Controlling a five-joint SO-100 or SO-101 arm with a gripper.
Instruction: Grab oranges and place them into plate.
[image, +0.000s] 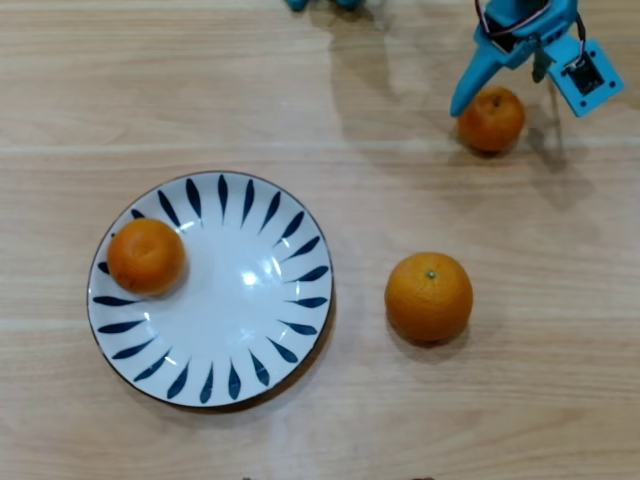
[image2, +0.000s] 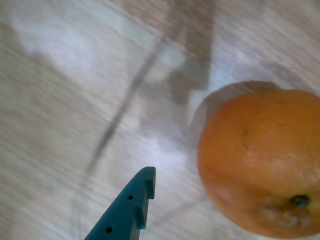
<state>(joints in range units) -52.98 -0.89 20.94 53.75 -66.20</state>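
Note:
Three oranges show in the overhead view. One orange (image: 146, 255) lies on the left part of the white plate with blue petal strokes (image: 260, 300). A larger orange (image: 429, 296) sits on the table to the right of the plate. A smaller orange (image: 491, 119) sits at the top right. My blue gripper (image: 500, 90) is open and low over this smaller orange, with one finger (image: 470, 85) just to its left. In the wrist view the same orange (image2: 255, 160) fills the right side, apart from the one blue fingertip (image2: 145, 180) in view. The other finger is out of that view.
The light wooden table (image: 400, 420) stretches around the plate. The arm's blue camera housing (image: 590, 75) juts out to the right of the gripper. Part of the arm's base shows at the top edge (image: 320, 4).

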